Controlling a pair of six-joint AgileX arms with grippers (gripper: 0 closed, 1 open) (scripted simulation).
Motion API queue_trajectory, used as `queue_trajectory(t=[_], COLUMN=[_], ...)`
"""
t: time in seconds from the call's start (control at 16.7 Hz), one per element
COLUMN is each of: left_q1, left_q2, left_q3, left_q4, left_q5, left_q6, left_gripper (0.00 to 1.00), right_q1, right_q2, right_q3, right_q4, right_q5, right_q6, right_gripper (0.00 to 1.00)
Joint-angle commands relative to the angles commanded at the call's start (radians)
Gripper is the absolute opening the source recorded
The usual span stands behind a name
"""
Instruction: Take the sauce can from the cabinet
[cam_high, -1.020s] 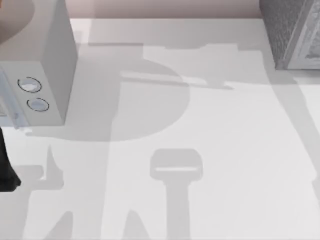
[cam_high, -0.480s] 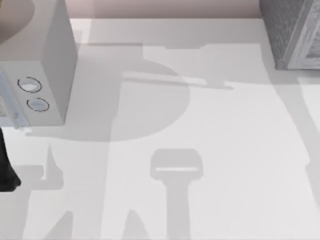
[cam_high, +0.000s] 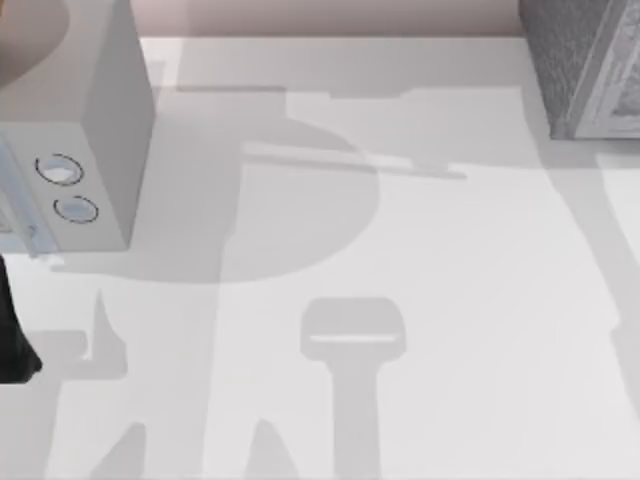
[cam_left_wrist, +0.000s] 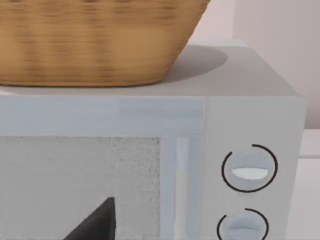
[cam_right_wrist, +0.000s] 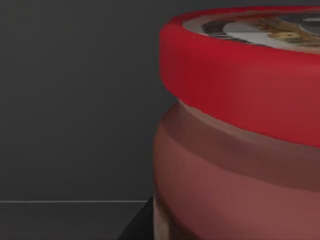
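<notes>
The sauce can (cam_right_wrist: 240, 125) is seen close up in the right wrist view. It stands upright, with a bright red rim round its top and a dark round centre bearing a pale emblem. Below the rim its side is a shaded brownish red. Behind it is a plain dark grey wall, and a thin pale line marks where that wall meets a dark floor. So the can sits inside a dark-walled compartment, but this view does not show the compartment's outside. A dark wedge of the right gripper (cam_right_wrist: 139, 227) rises beside the foot of the can. Whether it grips the can, I cannot tell.

From above, the cabinet (cam_high: 575, 60) stands at the far right corner of the white counter (cam_high: 450, 300). Its side is speckled grey stone and its front has a paler frame. Its inside is hidden from this camera.

At the far left of the counter stands a smooth pale-grey box (cam_high: 110, 120) with two round dials (cam_high: 60, 170) on its front. The left arm (cam_high: 12, 340) is a dark shape at the counter's left edge, just in front of that box.

The left wrist view faces the box's front. There is a speckled grey window panel, a pale upright handle strip, and the dials one above the other beside it. A wicker basket (cam_left_wrist: 95, 45) sits on top of the box. Its rim is out of frame, so what it holds cannot be seen. A dark tip of the left gripper (cam_left_wrist: 95, 225) shows against the window panel, and its state cannot be told.
</notes>
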Motion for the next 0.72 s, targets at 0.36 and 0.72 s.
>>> queue_trajectory(t=[0.36, 0.72], left_q1=[0.000, 0.000], left_q2=[0.000, 0.000], left_q3=[0.000, 0.000], left_q4=[0.000, 0.000], left_q5=[0.000, 0.000], left_q6=[0.000, 0.000], left_gripper=[1.00, 1.00], right_q1=[0.000, 0.000], right_q2=[0.000, 0.000], right_q3=[0.000, 0.000], right_q4=[0.000, 0.000], right_q5=[0.000, 0.000], right_q6=[0.000, 0.000], right_gripper=[0.00, 0.00])
